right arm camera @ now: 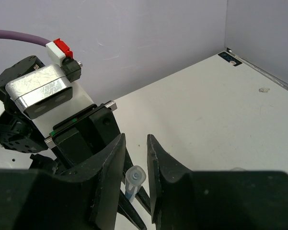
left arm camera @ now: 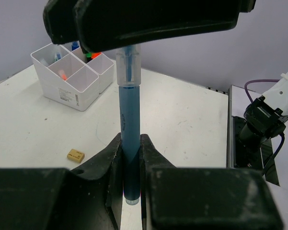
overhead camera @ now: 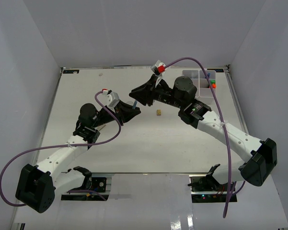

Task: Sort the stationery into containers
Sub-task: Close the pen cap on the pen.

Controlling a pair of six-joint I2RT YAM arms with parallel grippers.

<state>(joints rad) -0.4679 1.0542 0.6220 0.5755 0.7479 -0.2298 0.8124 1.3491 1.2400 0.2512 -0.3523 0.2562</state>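
My left gripper [overhead camera: 128, 111] is shut on a blue pen [overhead camera: 134, 103] and holds it above the table; in the left wrist view the fingers [left arm camera: 116, 153] clamp the pen's barrel [left arm camera: 129, 124] near its lower end. My right gripper [overhead camera: 138, 94] is open, with its jaws on either side of the pen's clear cap end [right arm camera: 134, 178], and gaps show on both sides. A small tan block [overhead camera: 159, 112] lies on the table. One white organiser box [overhead camera: 200, 80] stands at the far right and holds markers with green and orange caps [overhead camera: 212, 84]. The second box is right beside it.
The organiser boxes [left arm camera: 72, 81] and tan block [left arm camera: 75, 155] also show in the left wrist view. Purple cables [overhead camera: 215, 96] loop over both arms. Grey walls enclose the table on three sides. The left arm's wrist camera [right arm camera: 38, 91] sits close to my right gripper [right arm camera: 135, 139].
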